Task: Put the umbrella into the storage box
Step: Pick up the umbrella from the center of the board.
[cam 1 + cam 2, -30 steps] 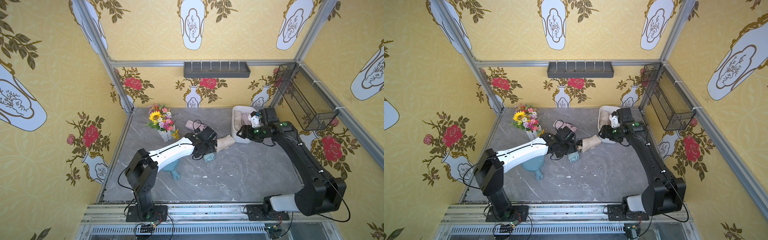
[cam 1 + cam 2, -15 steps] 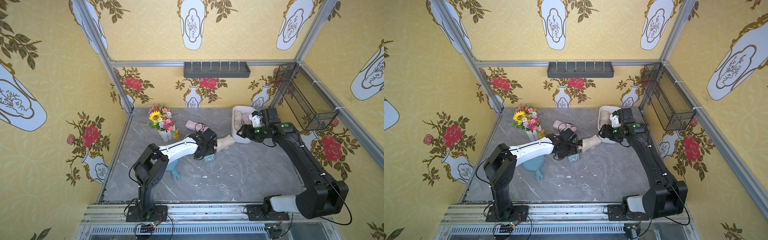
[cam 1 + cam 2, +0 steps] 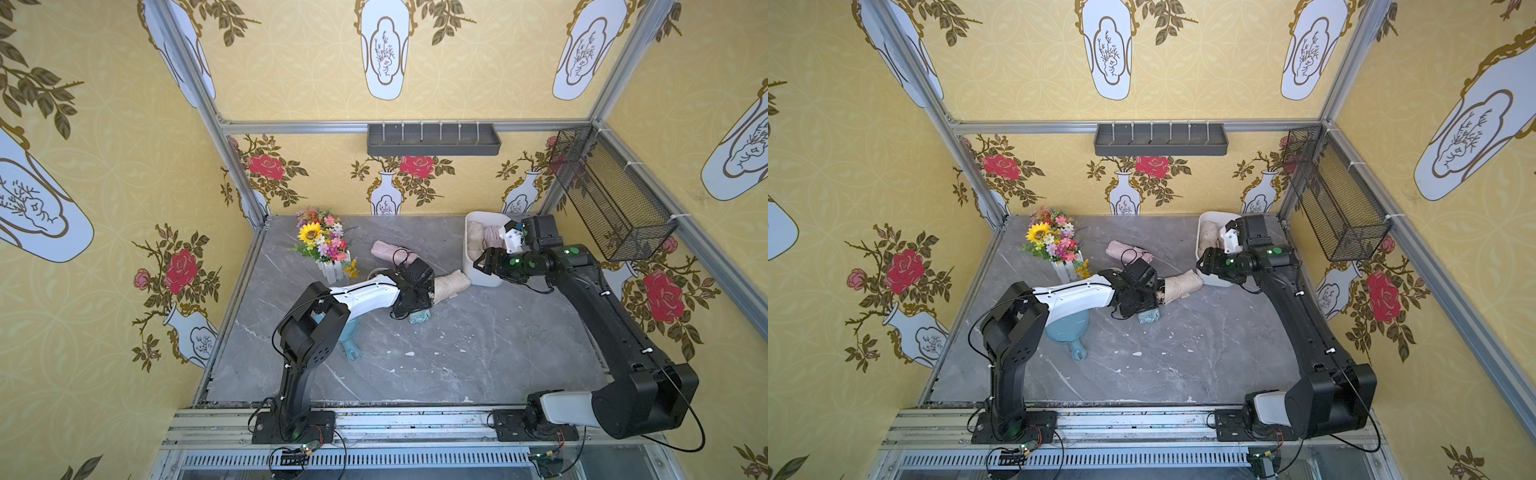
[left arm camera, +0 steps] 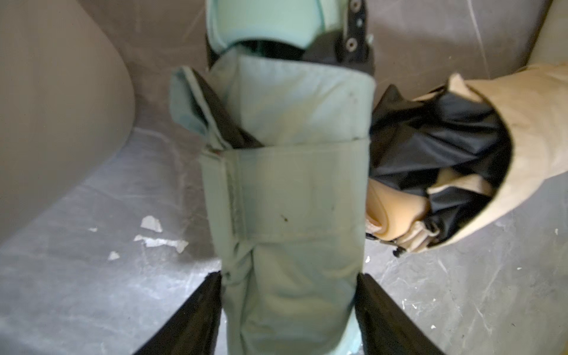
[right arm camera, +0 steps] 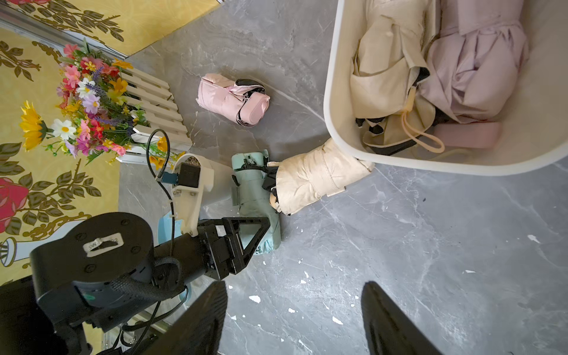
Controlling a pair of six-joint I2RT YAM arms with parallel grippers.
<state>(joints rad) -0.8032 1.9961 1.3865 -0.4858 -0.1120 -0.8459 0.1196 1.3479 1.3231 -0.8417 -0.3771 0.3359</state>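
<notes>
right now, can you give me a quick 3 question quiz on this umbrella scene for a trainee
1. How many folded umbrellas lie inside the storage box?
2. True or false: the right gripper holds an umbrella.
3. The left gripper has its jaws on either side of which umbrella on the table? A pink, B mint, C cream.

Key
1. Two: a cream umbrella and a lilac umbrella.
2. False: it is open with nothing between its jaws.
3. B, the mint umbrella.
</notes>
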